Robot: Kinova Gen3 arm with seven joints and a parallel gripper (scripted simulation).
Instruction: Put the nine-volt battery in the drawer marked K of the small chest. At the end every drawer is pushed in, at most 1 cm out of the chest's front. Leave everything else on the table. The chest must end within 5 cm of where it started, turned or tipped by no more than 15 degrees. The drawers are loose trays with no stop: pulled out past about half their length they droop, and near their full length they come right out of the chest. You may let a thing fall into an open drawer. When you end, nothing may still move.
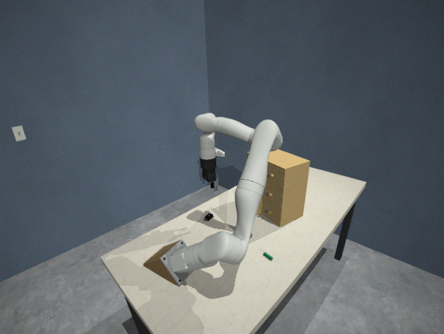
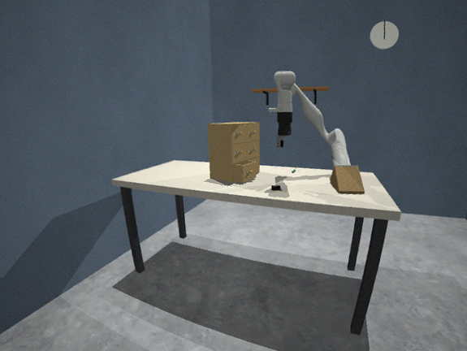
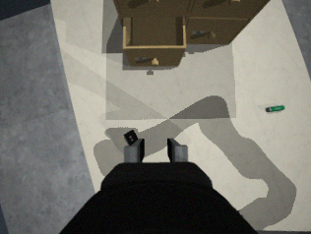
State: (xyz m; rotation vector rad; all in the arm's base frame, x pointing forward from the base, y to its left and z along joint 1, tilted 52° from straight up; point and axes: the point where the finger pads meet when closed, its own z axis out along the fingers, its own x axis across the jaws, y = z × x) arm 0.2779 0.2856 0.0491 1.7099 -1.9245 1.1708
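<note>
The nine-volt battery point(image 1: 208, 216) point(image 2: 275, 186) point(image 3: 130, 137) is a small black block lying on the table point(image 1: 322, 200) point(image 2: 163, 176) point(image 3: 197, 84), in the arm's shadow. My gripper point(image 1: 213, 186) point(image 2: 279, 143) point(image 3: 155, 146) is open and empty, pointing down, high above the table and almost over the battery. The wooden chest point(image 1: 290, 186) point(image 2: 227, 148) point(image 3: 221, 20) stands beyond it. Its bottom-left drawer point(image 2: 246, 169) point(image 3: 167, 56) is pulled partway out and looks empty. The drawer labels are too small to read.
A small green cylinder point(image 1: 267, 256) point(image 2: 293, 171) point(image 3: 276, 108) lies on the table to the right. The arm's brown wedge base point(image 1: 159, 263) point(image 2: 347, 179) sits near the table's end. The table's left edge is close to the battery.
</note>
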